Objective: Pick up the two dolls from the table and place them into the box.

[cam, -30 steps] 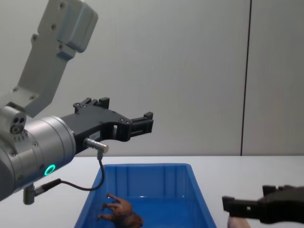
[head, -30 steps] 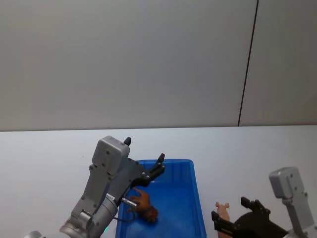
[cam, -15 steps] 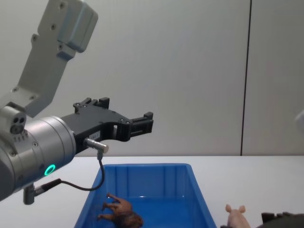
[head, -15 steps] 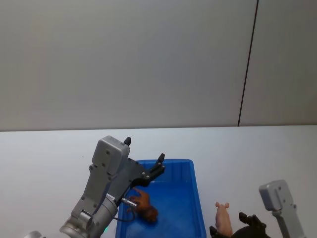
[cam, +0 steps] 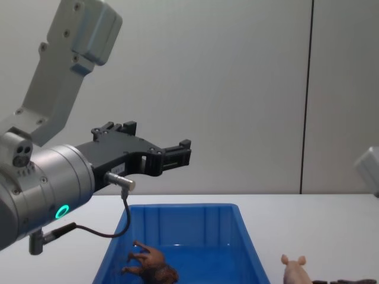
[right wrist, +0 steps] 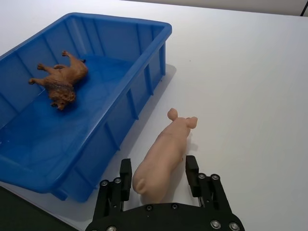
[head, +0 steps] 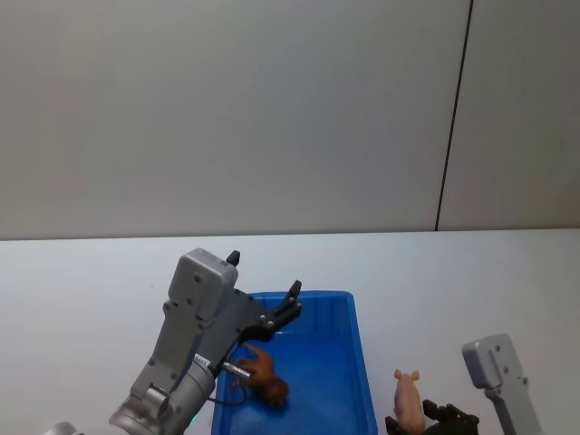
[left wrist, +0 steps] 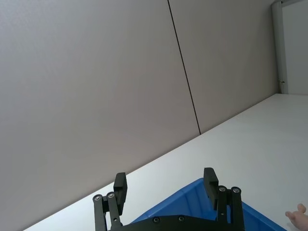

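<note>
— The right claw (right wrist: pixel 159 167) is open, one finger either side of the pig's (right wrist: pixel 166 147) rump. As far as I can see it isn't squeezing it.

— Where's the pig sitting, then?

— On the tabletop (right wrist: pixel 250 72), just beside the box (right wrist: pixel 139 91), outside its right-hand wall. Its body points straight away from the claw, snout at the far end, roughly alongside that long wall. So the fingers cross it the narrow way, which is how you'd want them.

— And the other arm?

— The left claw (left wrist: pixel 165 180) hangs above the box with its fingers spread and nothing between them. The lion (right wrist: pixel 60 82) is already inside, down on the blue floor.

— So it's the right arm's job.

— I'd say so. It's right on top of the pig, while the left is well apart from it, over on the other side of the box. I reckon it only has to close, lift, and carry the pig towards the robot's left, over the rim. That rim is very near, mind; lift too low and the pig could knock against it.
</note>
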Controlling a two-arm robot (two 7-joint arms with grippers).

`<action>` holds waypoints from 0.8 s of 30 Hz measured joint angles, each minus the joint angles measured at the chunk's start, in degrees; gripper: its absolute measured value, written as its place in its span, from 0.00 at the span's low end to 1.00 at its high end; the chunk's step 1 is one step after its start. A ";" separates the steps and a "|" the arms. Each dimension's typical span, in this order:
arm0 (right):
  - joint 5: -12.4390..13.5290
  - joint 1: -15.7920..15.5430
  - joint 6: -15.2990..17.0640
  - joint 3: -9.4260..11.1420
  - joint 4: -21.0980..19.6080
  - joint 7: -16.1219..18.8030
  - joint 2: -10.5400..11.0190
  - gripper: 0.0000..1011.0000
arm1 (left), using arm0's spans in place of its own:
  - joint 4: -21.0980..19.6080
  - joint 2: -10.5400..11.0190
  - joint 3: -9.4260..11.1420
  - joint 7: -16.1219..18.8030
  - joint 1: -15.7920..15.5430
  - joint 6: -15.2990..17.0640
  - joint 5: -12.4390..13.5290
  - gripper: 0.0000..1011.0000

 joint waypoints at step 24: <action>-2.04 1.41 -2.70 0.17 -0.17 -4.83 -1.58 0.38 | 0.00 0.00 0.00 0.00 0.00 0.00 0.00 0.99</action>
